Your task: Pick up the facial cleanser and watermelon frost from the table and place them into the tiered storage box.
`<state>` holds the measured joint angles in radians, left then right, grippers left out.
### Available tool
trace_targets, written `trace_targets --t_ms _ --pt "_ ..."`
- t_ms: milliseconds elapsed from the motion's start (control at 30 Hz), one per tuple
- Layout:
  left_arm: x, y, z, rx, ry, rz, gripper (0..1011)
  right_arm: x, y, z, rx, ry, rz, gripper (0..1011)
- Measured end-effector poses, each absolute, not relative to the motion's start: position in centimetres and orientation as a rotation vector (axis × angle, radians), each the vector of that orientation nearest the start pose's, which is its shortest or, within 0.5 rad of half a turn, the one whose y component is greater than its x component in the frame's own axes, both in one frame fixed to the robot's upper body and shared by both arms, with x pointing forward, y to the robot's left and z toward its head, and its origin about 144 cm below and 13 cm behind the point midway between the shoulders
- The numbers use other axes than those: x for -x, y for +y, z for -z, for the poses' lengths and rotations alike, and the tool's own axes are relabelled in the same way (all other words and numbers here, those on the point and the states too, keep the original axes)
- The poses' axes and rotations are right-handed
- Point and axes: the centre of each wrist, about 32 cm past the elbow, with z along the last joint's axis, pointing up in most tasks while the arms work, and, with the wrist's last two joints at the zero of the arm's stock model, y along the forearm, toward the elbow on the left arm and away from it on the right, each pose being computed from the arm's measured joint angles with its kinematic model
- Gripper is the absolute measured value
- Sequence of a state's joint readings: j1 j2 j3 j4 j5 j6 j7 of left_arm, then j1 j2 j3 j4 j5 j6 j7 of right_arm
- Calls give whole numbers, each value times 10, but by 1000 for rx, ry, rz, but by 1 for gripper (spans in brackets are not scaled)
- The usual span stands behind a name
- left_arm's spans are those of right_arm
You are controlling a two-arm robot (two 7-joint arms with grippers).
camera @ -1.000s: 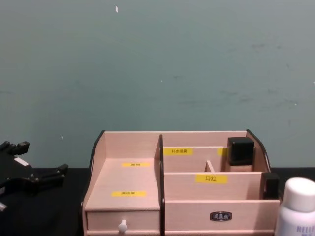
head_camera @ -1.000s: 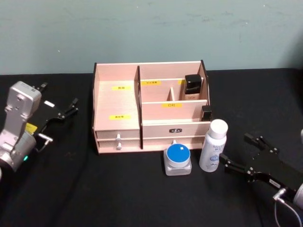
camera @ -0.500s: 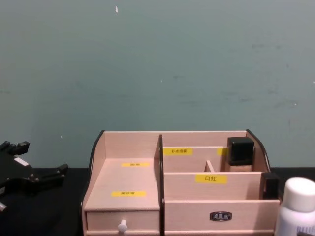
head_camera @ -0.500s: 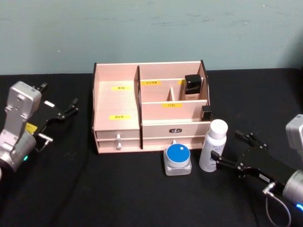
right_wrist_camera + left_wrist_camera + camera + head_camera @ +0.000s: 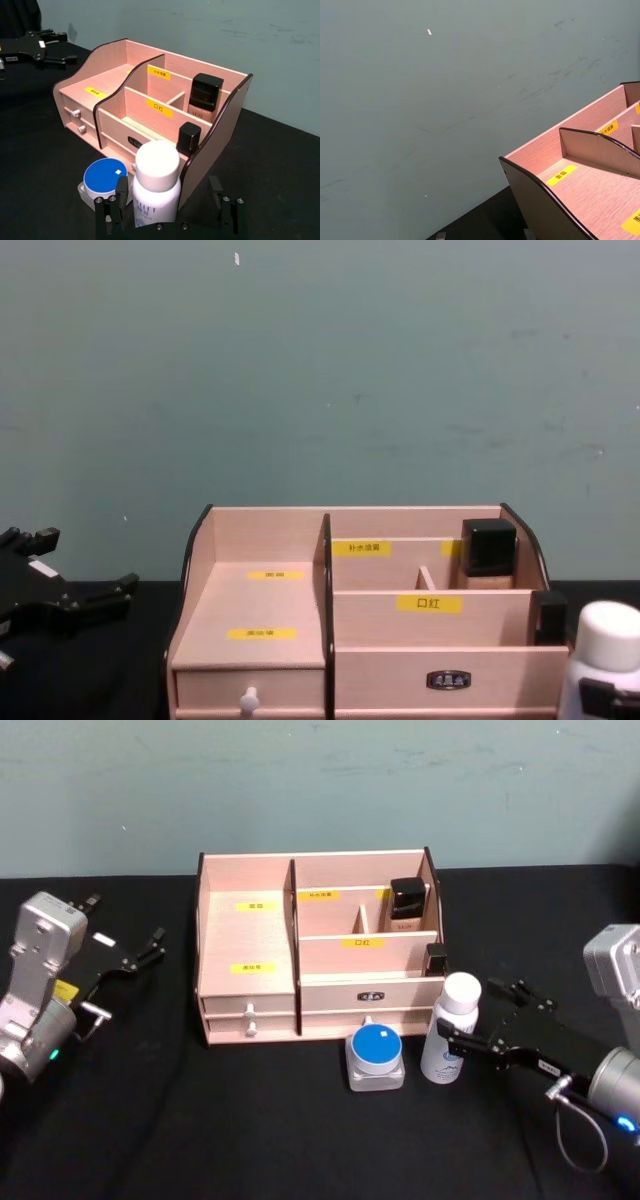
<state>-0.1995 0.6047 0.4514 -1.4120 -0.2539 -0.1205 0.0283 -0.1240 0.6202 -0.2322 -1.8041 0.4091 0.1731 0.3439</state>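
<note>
Nearest you, your right gripper (image 5: pixel 470 1013) reached in low from the right with its claw spread wide, one finger on each side of the white bottle (image 5: pixel 450 1028), which I took for the facial cleanser. The right wrist view showed one finger close beside the bottle and a clear gap on the other side, so nothing was gripped and the bottle stood on the black table (image 5: pixel 250 1120) under its own weight. You seemed to have come in level and below the cap, probably so that a squeeze would land on the straight body and not on the rounded top. Just beside the bottle, on its left, sat the blue-lidded jar (image 5: pixel 375 1057), likely the watermelon frost, close enough that the near finger had little room, which may be why the claw was set off-centre. Both items stood right in front of the tiered storage box (image 5: pixel 248 935), by its right half, so the carry would be short but the lift must clear the front wall. In the box, a black-capped bottle (image 5: pixel 407 905) already filled a rear right compartment and a small black item (image 5: pixel 435 960) stood at the right end, while the wide left shelves were bare. Your left gripper (image 5: pixel 130 972) waited well off to the left, claw open and holding nothing.
</note>
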Motion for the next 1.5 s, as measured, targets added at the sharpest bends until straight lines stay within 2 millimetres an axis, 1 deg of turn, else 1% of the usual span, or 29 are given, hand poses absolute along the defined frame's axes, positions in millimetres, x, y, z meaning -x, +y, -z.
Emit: trace_targets --t_ms 167,467,1500 --pt "-489 310 -1140 -304 -285 -1248 1001 -419 -297 -1181 293 56 906 1002" --pt "-489 310 -1140 -304 -285 -1248 1001 -425 -294 -1181 301 61 904 1002" --pt "-489 310 -1140 -304 -285 -1248 1001 -429 -292 -1175 313 80 888 1002"
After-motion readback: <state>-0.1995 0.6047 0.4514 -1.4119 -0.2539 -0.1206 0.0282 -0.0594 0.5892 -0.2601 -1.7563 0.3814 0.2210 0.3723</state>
